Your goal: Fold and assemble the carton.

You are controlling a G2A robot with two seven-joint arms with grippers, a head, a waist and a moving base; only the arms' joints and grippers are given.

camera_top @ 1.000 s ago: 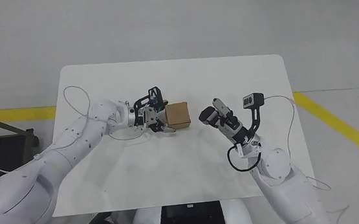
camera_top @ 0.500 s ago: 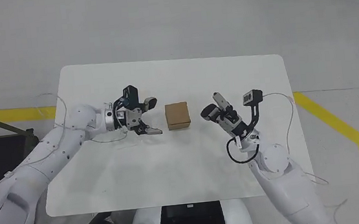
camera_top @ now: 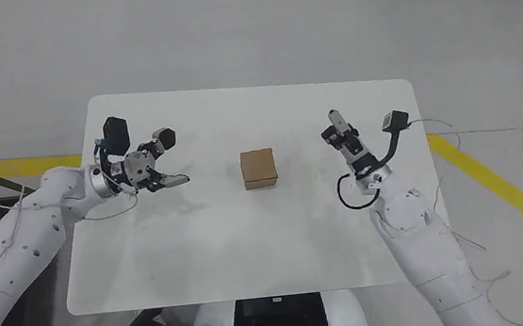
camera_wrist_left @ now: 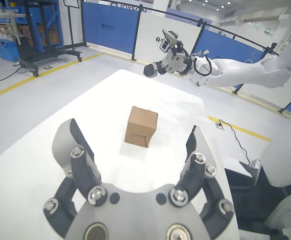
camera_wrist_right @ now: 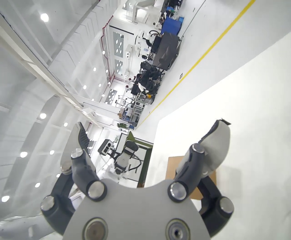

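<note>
We see the carton [camera_top: 259, 168] upright in the middle of the table [camera_top: 251, 249] as our one obstacle, bare white tabletop on all its sides, left gripper [camera_top: 171, 158] and right gripper [camera_top: 335, 127] well apart from it on opposite sides, fingers spread, open passage between

I am looking straight down at the whole table [camera_top: 251, 249] from above. Each wrist camera is sitting close behind its own fingers [camera_wrist_left: 66, 141]; all three are sharing the carton [camera_top: 259, 168], ahead of the left fingers.
</note>
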